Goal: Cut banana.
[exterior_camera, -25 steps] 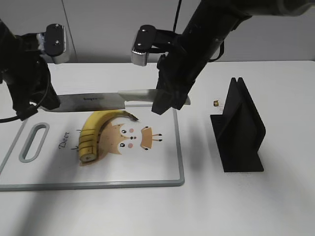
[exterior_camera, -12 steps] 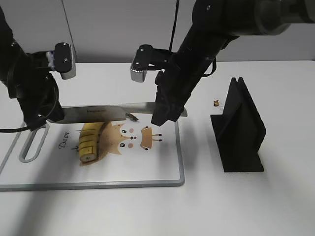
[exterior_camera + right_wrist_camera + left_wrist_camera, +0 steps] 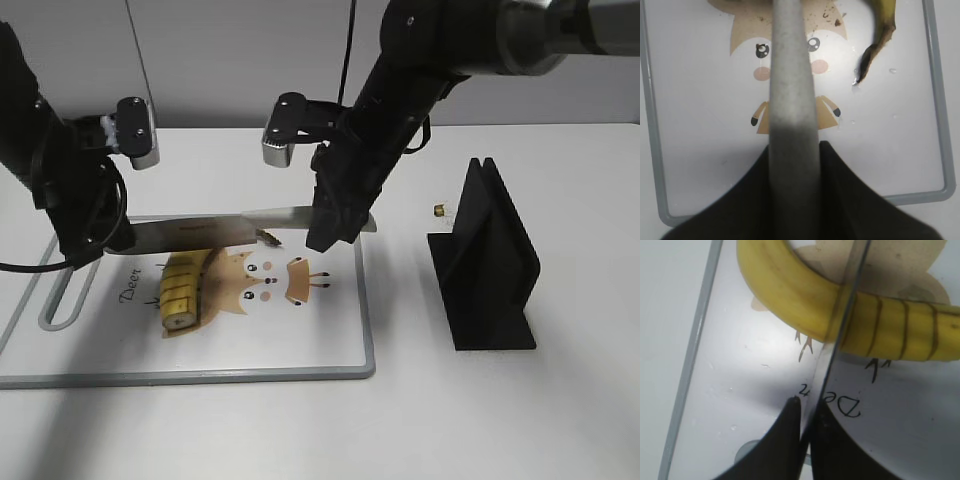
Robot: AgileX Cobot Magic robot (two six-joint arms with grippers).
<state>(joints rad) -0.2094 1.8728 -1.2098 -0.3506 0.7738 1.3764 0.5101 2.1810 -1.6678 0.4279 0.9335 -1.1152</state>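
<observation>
The yellow banana (image 3: 181,289) lies on the white cutting board (image 3: 300,340), its flat cut end toward the front and slice lines across the thick part. A long knife (image 3: 200,229) lies crosswise over the banana's curve, hiding its middle; the dark stem tip (image 3: 270,238) shows just past the blade. My left gripper (image 3: 100,240) is shut on the blade's tip end. In the left wrist view (image 3: 807,405) the blade (image 3: 840,335) meets the banana (image 3: 790,290). My right gripper (image 3: 330,228) is shut on the pale knife handle (image 3: 790,75), with the stem (image 3: 880,35) beside it.
A brown cartoon deer print (image 3: 265,278) is on the board under the knife. A black knife stand (image 3: 490,260) stands to the right on the white table, with a small brass object (image 3: 438,210) behind it. The board has a handle slot (image 3: 62,295) at its left end.
Both arms have brought the knife down and forward onto the banana, and the blade now covers its upper curve. The left arm has shifted slightly right.
</observation>
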